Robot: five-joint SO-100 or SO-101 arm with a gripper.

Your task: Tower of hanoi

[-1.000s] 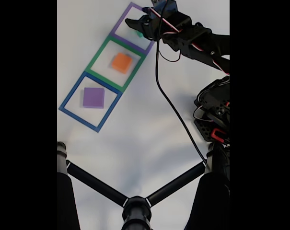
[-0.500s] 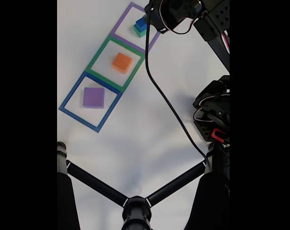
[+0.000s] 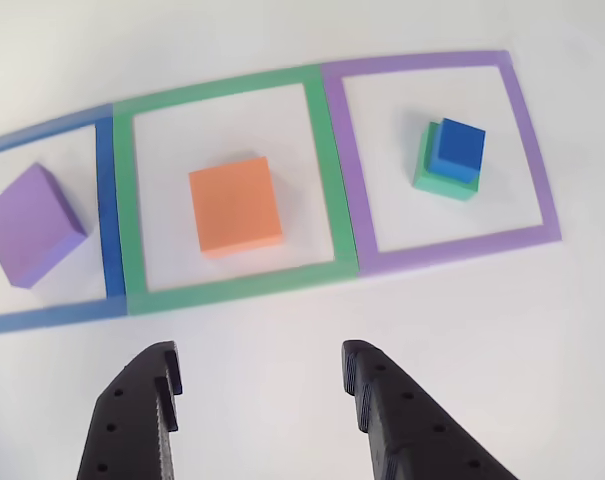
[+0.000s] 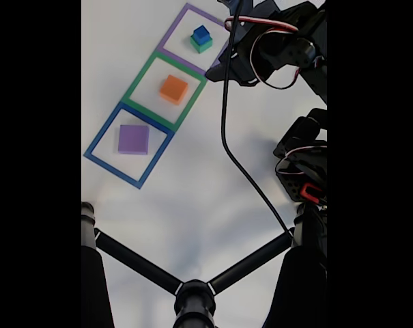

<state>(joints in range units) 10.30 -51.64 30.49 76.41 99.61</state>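
Gripper (image 3: 257, 385) is empty, jaws spread wide, hanging over bare table (image 3: 542, 380) just on the near side of the green frame (image 3: 327, 170) in the other view. In the fixed view the gripper (image 4: 223, 68) sits just right of the purple frame (image 4: 171, 29), clear of every block.

Block layout: blue cube (image 3: 458, 150) sits on top of the green block (image 3: 432, 178), slightly offset, inside the purple frame (image 3: 527, 120) at right in the other view. Orange block (image 3: 236, 205) lies alone inside the green frame. Purple block (image 3: 30, 224) lies alone inside the blue frame (image 3: 104, 200) at left, turned askew.

Step looks like mid-puzzle, between moves: blue on green is placed, nothing in hand. Probably the next legal move is orange onto purple. That calls for centring the open jaws over the orange block, dropping straight down, and closing across its flat sides. It is a thick block, so a low, square grip matters. The jaw gap looks wide enough for it.
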